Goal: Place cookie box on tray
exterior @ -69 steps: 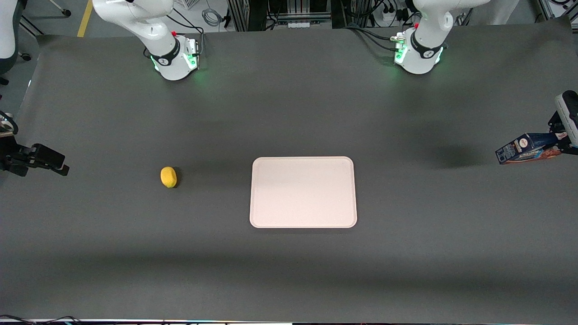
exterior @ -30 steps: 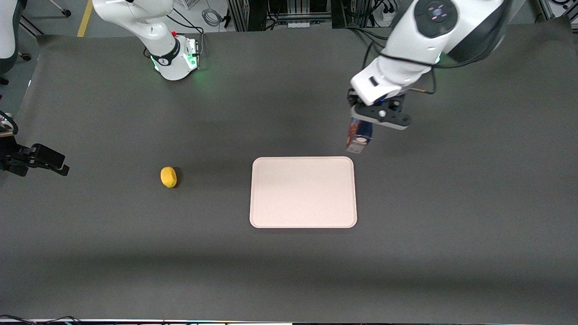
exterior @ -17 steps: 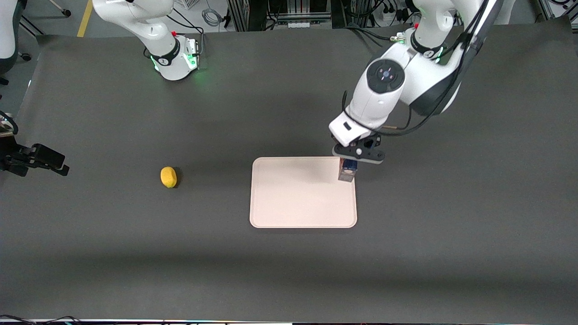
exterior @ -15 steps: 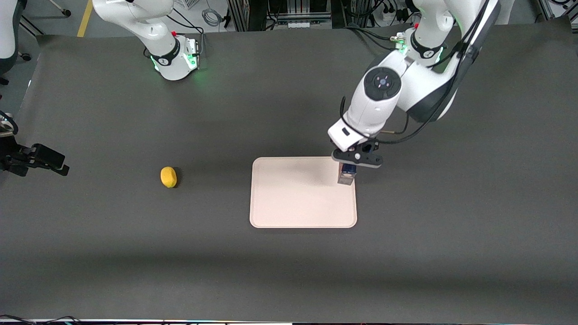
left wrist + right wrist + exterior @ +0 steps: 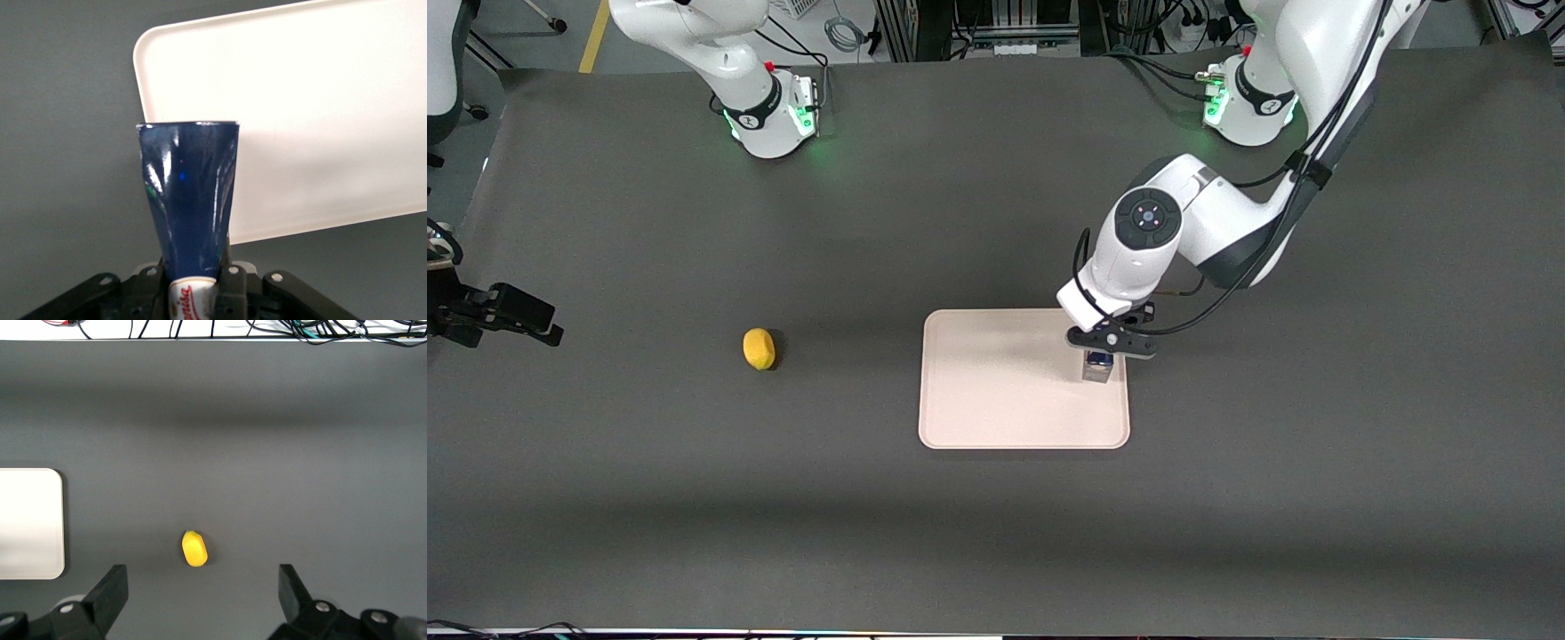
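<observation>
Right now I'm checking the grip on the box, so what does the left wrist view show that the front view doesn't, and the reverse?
Only the left wrist view shows the claw clamped on the cookie box's end, its blue face hanging over the tray's corner. Only the front view shows the yellow object on the mat toward the parked arm's end, plus the whole tray outline. Both show the box held over the tray near its edge.

Dark grey mat-covered table (image 5: 694,498)
</observation>
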### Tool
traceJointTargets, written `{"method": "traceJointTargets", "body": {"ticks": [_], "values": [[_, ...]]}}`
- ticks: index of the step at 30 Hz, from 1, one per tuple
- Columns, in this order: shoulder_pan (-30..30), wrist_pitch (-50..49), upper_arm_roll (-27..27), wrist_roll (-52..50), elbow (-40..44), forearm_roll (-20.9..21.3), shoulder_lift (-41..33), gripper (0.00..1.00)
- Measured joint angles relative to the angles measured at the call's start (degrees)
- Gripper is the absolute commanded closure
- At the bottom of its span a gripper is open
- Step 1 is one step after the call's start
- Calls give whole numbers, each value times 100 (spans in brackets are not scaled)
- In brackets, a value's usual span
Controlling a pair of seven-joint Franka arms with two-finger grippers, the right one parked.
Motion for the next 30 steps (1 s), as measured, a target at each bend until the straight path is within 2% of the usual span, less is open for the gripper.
{"method": "traceJointTargets", "body": {"ticks": [8,30], "values": [[4,0,30,-27,293,223,438,74],[22,-3,221,-669,621,222,633,74]]}}
